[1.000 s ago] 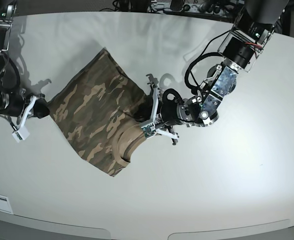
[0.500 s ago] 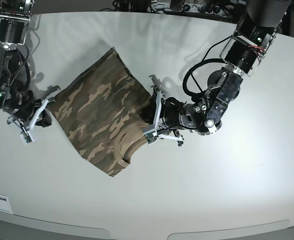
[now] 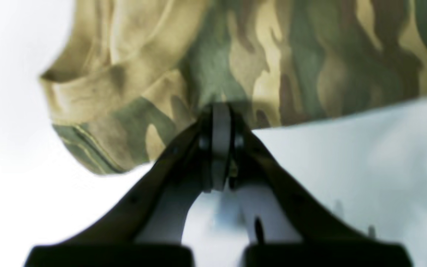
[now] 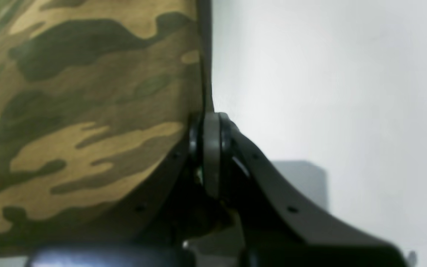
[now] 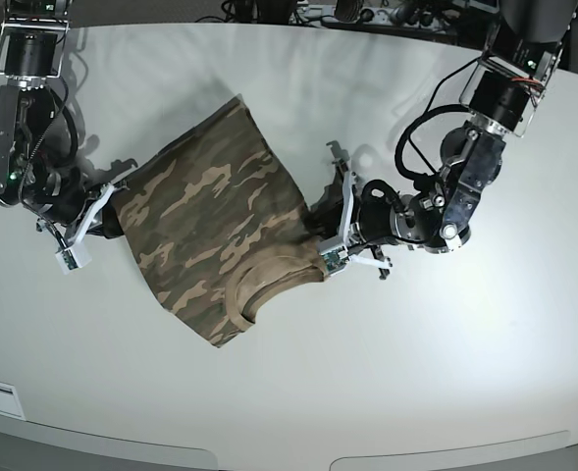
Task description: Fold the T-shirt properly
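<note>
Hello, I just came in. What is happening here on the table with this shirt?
A two-armed robot is folding a camouflage T-shirt over a white table. The left gripper is shut on the shirt's edge near the tan collar. The right gripper is shut on the opposite edge. The shirt is already partly folded and hangs stretched between both grippers.

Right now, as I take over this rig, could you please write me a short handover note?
Left gripper: shut on the T-shirt beside its tan collar.
Right gripper: shut on the shirt's opposite edge.
The camouflage shirt hangs partly folded over the white table, stretched between both arms.
Done: shirt doubled over, both edges gripped.
Left: finish the remaining folds, flatten it, release.
</note>
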Controlling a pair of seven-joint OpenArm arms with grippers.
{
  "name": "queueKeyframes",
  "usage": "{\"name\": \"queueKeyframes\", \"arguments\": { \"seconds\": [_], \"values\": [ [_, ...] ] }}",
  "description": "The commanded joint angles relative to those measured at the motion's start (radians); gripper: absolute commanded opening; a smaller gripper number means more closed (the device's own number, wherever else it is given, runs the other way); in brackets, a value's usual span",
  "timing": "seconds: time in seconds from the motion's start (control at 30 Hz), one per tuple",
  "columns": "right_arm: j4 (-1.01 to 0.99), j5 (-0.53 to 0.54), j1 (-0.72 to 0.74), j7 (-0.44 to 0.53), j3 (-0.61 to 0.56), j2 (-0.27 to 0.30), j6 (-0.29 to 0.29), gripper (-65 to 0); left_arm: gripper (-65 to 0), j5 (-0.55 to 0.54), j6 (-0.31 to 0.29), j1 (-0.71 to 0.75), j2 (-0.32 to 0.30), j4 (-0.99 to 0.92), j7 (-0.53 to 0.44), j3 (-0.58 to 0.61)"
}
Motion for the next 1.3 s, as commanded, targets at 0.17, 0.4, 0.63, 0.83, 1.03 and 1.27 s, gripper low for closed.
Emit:
{"name": "queueKeyframes", "arguments": {
  "seconds": [0.17, 0.4, 0.63, 0.83, 1.03, 1.27],
  "values": [
    [0.072, 0.071, -0.079, -0.031, 0.006, 0.014, 0.006, -65.0, -65.0, 0.111, 0.002, -0.021, 0.005, -0.177, -0.143, 0.023],
    [0.222, 0.066, -0.216, -0.037, 0.007, 0.014, -0.010, -65.0, -65.0, 0.170, 0.019, -0.082, 0.047, -0.209, -0.222, 0.023],
    [0.383, 0.018, -0.339, -0.037, 0.008, 0.014, -0.098, -65.0, -65.0, 0.167, 0.039, -0.157, 0.077, -0.209, -0.225, 0.023],
    [0.447, -0.141, -0.363, -0.037, 0.008, 0.014, -0.279, -65.0, -65.0, 0.137, 0.040, -0.206, 0.075, -0.208, -0.140, 0.022],
    [0.524, -0.269, -0.363, -0.046, 0.008, 0.014, -0.484, -65.0, -65.0, -0.232, 0.053, -0.240, 0.026, -0.116, 0.159, -0.005],
    [0.702, -0.196, -0.366, -0.047, 0.015, 0.014, -0.433, -65.0, -65.0, -0.810, -0.009, -0.208, -0.078, 0.043, 0.472, -0.114]
  ]
}}
